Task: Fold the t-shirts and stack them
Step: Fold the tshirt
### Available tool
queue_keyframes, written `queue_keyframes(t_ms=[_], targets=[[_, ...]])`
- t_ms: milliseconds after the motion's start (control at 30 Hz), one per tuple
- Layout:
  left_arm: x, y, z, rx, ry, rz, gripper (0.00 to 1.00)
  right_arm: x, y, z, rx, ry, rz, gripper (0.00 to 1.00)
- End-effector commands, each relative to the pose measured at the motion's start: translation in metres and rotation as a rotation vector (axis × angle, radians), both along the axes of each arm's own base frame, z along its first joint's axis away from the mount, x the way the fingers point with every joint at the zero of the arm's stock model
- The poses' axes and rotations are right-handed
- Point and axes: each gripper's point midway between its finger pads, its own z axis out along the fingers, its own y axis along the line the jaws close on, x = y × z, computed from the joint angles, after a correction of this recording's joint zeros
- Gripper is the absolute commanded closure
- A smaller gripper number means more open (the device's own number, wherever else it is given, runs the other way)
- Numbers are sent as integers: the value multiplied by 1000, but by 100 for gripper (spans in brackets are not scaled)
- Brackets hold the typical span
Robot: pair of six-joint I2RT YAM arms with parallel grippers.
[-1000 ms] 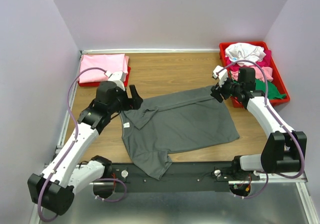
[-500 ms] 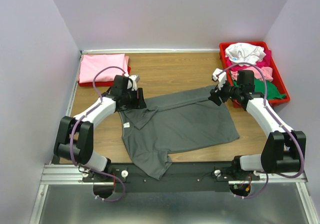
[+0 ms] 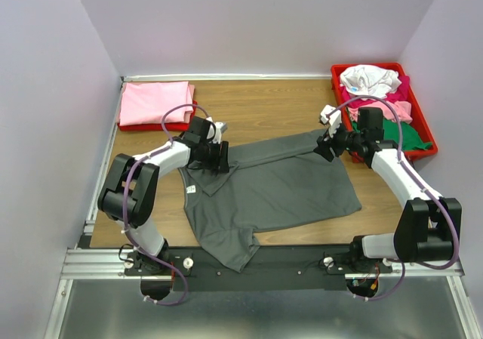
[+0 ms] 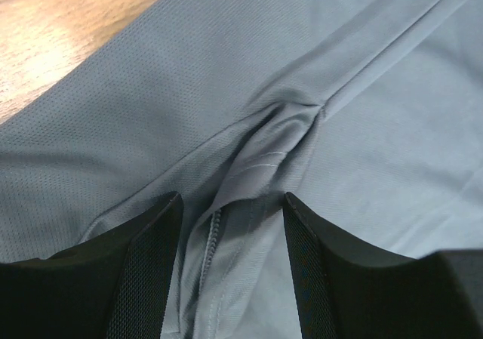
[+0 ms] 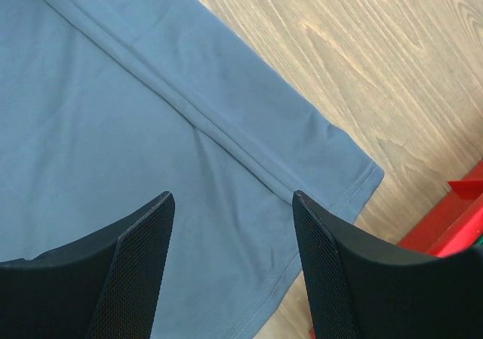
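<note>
A large dark grey t-shirt [image 3: 275, 188] lies spread on the wooden table, one edge folded over along its far side. My left gripper [image 3: 223, 158] is open, low over the shirt's far left part; its wrist view shows the jaws straddling a bunched seam [image 4: 260, 165]. My right gripper [image 3: 324, 146] is open above the shirt's far right corner, whose hem [image 5: 355, 195] shows between the jaws. A folded pink shirt [image 3: 156, 103] lies at the far left. White, pink and green shirts [image 3: 370, 78] are heaped in the red tray.
A red tray [image 3: 423, 127] stands at the far right of the table, close to my right arm. Another red tray [image 3: 139, 127] lies under the pink shirt at the far left. Purple walls close the table's back and sides.
My left gripper has moved right from the shirt's left edge to over its far left part. My right gripper has shifted only slightly. The shirt lies as before.
</note>
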Motion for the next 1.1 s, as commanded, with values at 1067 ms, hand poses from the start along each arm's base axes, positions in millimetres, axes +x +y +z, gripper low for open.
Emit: queue_keyframes(t_ms=[1067], targets=[[-74,-64,10,-161,75,-224,39,-7,-2,-3,5,25,-9,29]])
